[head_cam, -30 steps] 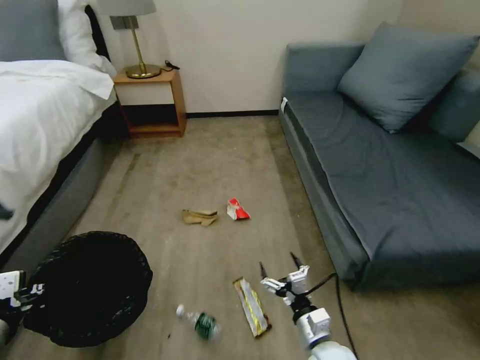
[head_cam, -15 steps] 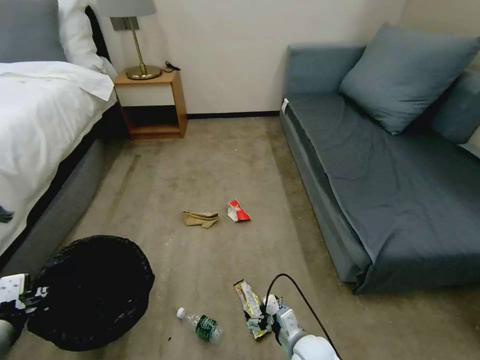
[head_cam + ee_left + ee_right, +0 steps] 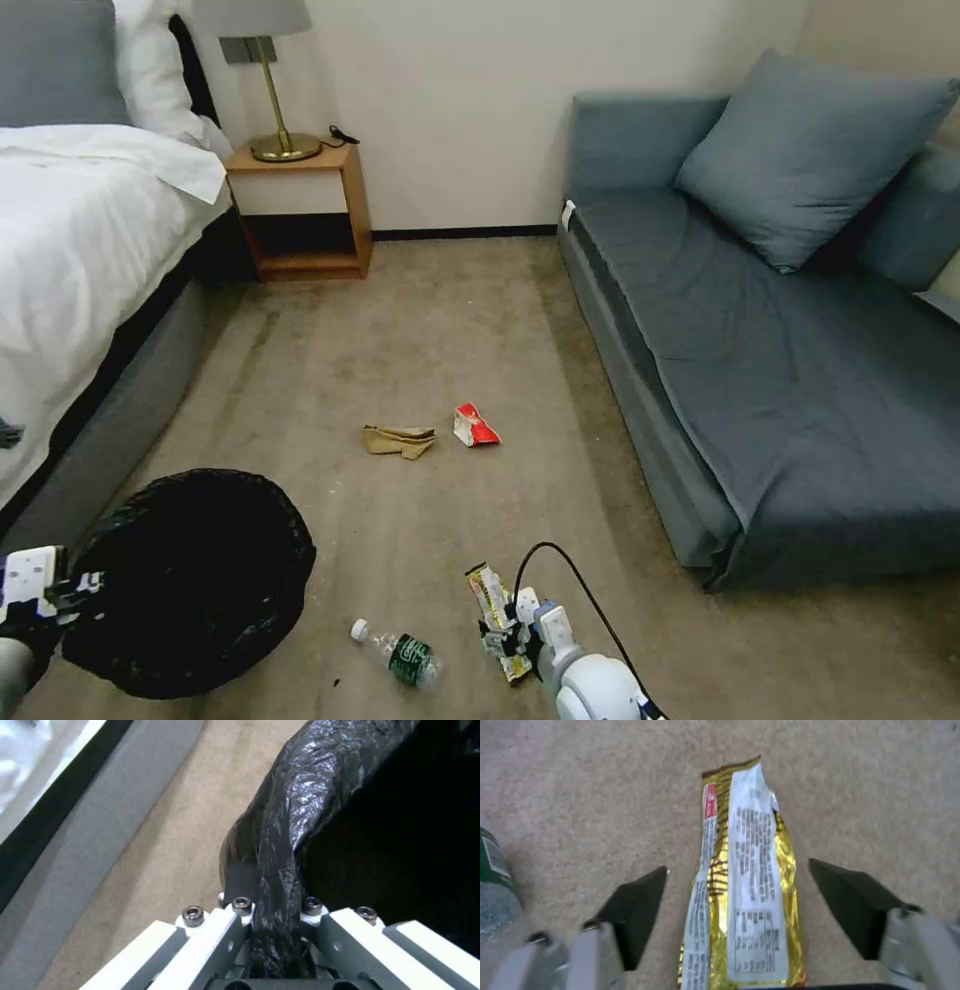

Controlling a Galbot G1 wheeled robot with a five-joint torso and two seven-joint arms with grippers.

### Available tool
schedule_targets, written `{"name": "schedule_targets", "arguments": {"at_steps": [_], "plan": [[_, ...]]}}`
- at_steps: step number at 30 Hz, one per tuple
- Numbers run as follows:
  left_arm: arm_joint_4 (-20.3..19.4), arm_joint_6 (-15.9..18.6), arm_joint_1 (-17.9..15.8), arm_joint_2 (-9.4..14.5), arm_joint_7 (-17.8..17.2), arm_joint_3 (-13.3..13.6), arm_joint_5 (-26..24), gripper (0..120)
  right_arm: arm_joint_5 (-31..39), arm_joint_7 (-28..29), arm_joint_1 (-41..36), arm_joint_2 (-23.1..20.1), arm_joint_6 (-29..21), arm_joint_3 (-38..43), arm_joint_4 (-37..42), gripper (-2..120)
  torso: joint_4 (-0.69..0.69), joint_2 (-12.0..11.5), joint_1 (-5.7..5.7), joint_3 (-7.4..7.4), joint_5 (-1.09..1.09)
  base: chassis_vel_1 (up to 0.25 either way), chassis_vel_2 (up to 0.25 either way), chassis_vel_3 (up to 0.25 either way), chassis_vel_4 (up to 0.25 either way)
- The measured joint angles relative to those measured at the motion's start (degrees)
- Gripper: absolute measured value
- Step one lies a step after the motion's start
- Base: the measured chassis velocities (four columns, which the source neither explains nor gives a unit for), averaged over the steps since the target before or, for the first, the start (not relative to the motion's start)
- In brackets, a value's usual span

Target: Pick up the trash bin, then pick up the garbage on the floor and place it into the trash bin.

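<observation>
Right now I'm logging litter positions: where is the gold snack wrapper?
The gold snack wrapper lies on the floor between the right gripper's open fingers, right of the bottle.

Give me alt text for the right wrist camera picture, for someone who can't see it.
The right gripper hangs with its jaws open on either side of a long gold-yellow snack wrapper lying flat on the tan carpet. Off to one side, part of a green-labelled plastic bottle lies on the carpet.

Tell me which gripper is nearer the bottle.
Right. The right gripper sits open astride the wrapper, just beside the bottle. The left gripper is farther off, clamped on the bin rim at the bin's left side.
</observation>
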Motion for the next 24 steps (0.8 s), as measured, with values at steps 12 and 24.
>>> {"name": "schedule_targets", "arguments": {"at_steps": [12,24], "plan": [[-0.07,0.0,-0.16,0.02,0.05,0.36,-0.02,3,-2.22,-0.39,0.0,0.35,0.16,0.0,-0.01,37,-0.04,-0.01,0.0,0.01,0.04,0.0,0.0,0.0,0.0],[-0.12,0.0,-0.45,-0.33,0.06,1.49,0.39,3,1.39,-0.78,0.08,-7.03,-1.01,-3.11,5.77,42,-0.08,-0.05,0.0,0.06,0.14,0.0,0.0,0.0,0.0]]}}
